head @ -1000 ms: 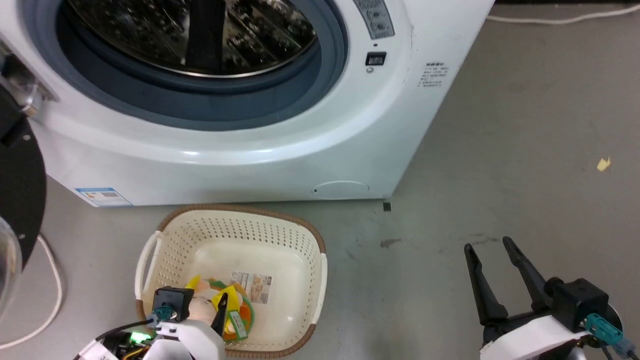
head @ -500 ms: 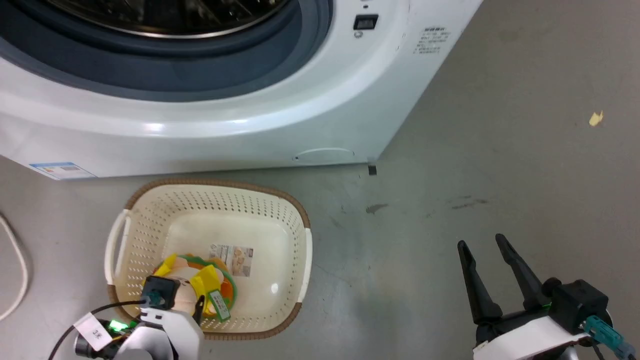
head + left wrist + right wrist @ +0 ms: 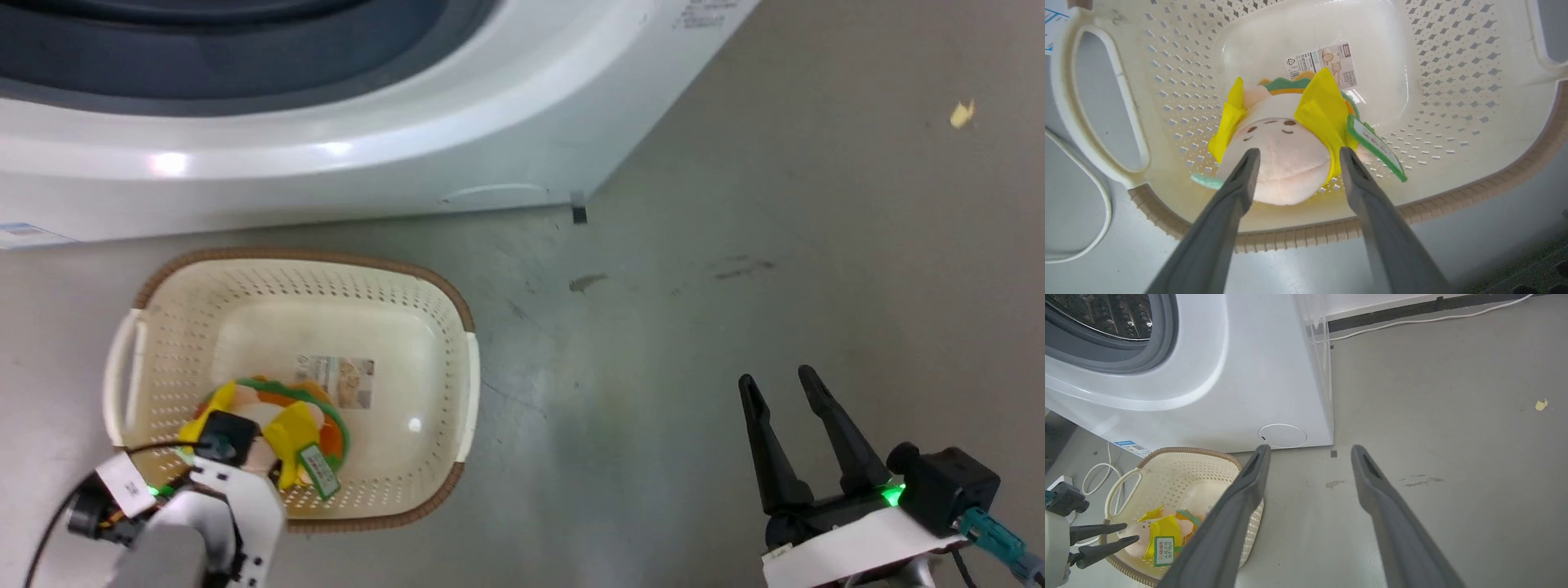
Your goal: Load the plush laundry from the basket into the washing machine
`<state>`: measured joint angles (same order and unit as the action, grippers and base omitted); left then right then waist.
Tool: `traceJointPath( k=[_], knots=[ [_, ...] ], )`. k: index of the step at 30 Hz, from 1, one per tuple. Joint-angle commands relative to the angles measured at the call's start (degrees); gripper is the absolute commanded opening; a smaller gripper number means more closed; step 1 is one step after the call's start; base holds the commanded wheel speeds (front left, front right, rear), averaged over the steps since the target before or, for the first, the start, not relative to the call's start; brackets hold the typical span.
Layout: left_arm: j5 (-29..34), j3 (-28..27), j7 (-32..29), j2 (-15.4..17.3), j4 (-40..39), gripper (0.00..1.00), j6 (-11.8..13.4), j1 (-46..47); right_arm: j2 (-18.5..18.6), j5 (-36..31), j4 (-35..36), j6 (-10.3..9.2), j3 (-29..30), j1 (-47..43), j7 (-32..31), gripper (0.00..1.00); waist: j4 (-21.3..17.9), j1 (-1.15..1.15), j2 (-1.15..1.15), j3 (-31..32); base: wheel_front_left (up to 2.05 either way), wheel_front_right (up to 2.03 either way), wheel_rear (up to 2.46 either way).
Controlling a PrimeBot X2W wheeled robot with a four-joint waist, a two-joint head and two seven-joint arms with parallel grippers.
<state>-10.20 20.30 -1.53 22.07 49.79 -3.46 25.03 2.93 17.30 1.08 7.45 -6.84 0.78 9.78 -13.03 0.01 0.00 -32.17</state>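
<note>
Head cam has tilted down over the last 1 s: the washing machine now sits higher in frame, with just its lower front and a strip of grey gasket in head view. No shift of the plush laundry inside the basket.

Left to right:
- white cable on the floor, just outside the basket's handle
- left gripper stays at the plush's peach head, 2 fingers spread, 1 tip on each side; can't tell if they press in
- plush lies in the basket's near-left corner, green-edged tag hanging off its side, paper label just beyond it
- basket stands on the floor right in front of the washer
- right gripper is well apart over bare floor, fingers apart, holding nothing
</note>
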Motion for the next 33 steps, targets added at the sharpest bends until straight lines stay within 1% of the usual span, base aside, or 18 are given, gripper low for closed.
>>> traceJointPath(
  k=[1,16,17,18,23,27,28,33],
  knots=[
    [-0.3,1.0,-0.3,1.1,1.9,1.00,-0.5,2.0,0.0,1.1,0.4,0.03,-0.5,1.3,0.8,1.00,-1.2,-0.01,0.00,-1.9,0.00,0.00,0.00],
    [-0.9,7.2,-1.3,5.9,10.8,1.00,-1.7,10.6,0.0,5.0,0.7,0.03,-2.9,2.2,2.6,1.00,-5.3,-0.01,0.00,-9.5,0.00,0.00,0.00],
    [-1.0,7.5,-1.4,6.1,11.4,0.72,-1.8,11.1,0.0,5.2,0.7,0.03,-3.0,2.3,2.7,1.00,-5.6,-0.01,0.00,-10.0,0.00,0.00,0.00],
    [-1.2,7.9,-1.5,6.2,12.0,0.00,-2.0,11.5,0.0,5.5,0.7,0.03,-3.1,2.3,2.8,1.00,-5.8,-0.01,0.00,-10.4,0.00,0.00,0.00],
    [-2.1,10.0,-2.2,7.1,15.0,0.00,-2.7,13.1,0.0,6.6,0.5,0.03,-3.5,2.6,3.4,1.00,-6.7,-0.01,0.00,-12.1,0.00,0.00,0.00],
    [-2.8,11.5,-0.8,7.3,17.4,0.00,-2.9,14.2,0.0,7.3,0.3,0.03,-3.7,2.8,3.9,1.00,-7.0,-0.01,0.00,-12.5,0.00,0.00,0.00],
    [-3.5,12.4,1.0,6.9,19.1,0.00,-2.8,14.5,0.0,7.5,-0.2,0.03,-3.8,2.7,4.2,1.00,-7.0,-0.01,0.00,-11.7,0.00,0.00,0.00],
    [-6.0,12.8,5.3,4.8,22.0,0.00,-2.2,14.5,-0.1,7.1,-1.7,0.03,-3.3,2.2,4.8,1.00,-6.2,-0.01,0.00,-7.5,0.00,0.00,0.00]
  ],
)
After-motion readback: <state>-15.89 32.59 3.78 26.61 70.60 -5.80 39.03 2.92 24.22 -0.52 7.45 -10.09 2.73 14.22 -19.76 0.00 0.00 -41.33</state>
